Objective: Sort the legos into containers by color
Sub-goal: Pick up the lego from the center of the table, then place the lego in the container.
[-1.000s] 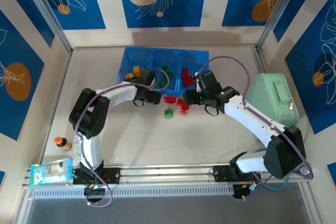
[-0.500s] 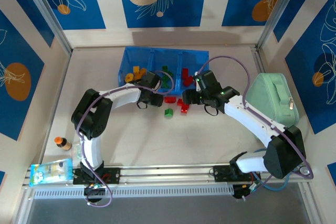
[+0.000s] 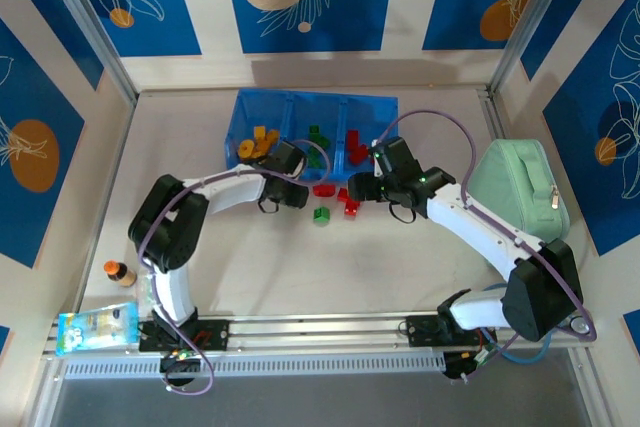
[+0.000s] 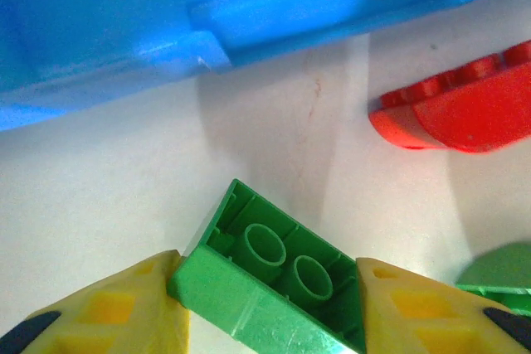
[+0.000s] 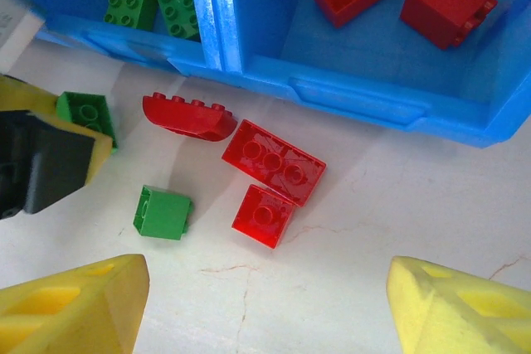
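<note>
You get only part of the green brick [image 4: 274,283]: the left wrist picture's bottom edge crops it between the fingers of the left gripper [image 4: 267,275]. The curved red brick [image 4: 456,113] runs off the right side. From above, that gripper hides the green brick.

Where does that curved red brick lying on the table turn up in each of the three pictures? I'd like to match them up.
Top external: the curved red brick lies near the middle, on the table just in front of the blue tray.
Left wrist: at the right edge, upper half, below the tray wall.
Right wrist: left of centre, just under the tray wall.
Shared landmark: the blue tray's near wall.
</note>
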`<move>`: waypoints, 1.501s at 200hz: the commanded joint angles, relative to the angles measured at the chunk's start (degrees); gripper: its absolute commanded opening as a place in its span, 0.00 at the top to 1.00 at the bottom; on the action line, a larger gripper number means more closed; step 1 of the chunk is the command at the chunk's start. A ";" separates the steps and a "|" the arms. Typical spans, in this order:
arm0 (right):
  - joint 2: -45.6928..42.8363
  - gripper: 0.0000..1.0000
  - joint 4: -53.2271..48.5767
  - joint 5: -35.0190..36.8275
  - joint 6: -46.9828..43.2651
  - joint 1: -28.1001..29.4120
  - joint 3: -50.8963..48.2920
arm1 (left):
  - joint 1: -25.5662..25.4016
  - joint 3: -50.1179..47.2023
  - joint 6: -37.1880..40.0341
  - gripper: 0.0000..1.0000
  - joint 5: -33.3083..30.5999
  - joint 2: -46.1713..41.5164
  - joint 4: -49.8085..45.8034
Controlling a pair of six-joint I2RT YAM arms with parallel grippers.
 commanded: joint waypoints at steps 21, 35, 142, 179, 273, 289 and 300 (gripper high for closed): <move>-1.85 0.24 0.83 -0.87 1.12 -0.39 -1.01 | -0.51 3.38 -0.14 0.60 -0.32 -6.60 -2.29; -2.03 0.24 0.97 -1.05 1.30 -0.40 -1.14 | -0.26 6.42 0.67 0.60 -0.25 -5.69 -2.99; -6.69 0.24 -0.68 -1.75 3.10 1.17 -6.86 | 2.51 34.70 4.72 0.52 -1.06 13.86 -12.35; -6.31 0.23 -0.99 -1.40 2.54 2.45 -6.67 | 2.57 36.21 5.10 0.36 -1.39 13.20 -13.22; 1.84 0.22 -0.77 -0.27 0.79 8.43 -1.71 | 2.56 25.21 3.49 0.30 -1.29 -0.12 -9.18; 4.57 0.22 -1.21 -0.83 0.35 9.47 0.08 | 2.51 20.43 2.67 0.30 -1.56 -4.03 -7.22; 6.69 0.22 -1.59 -1.39 -0.10 10.16 1.57 | 2.52 17.09 2.02 0.30 -1.81 -6.60 -6.17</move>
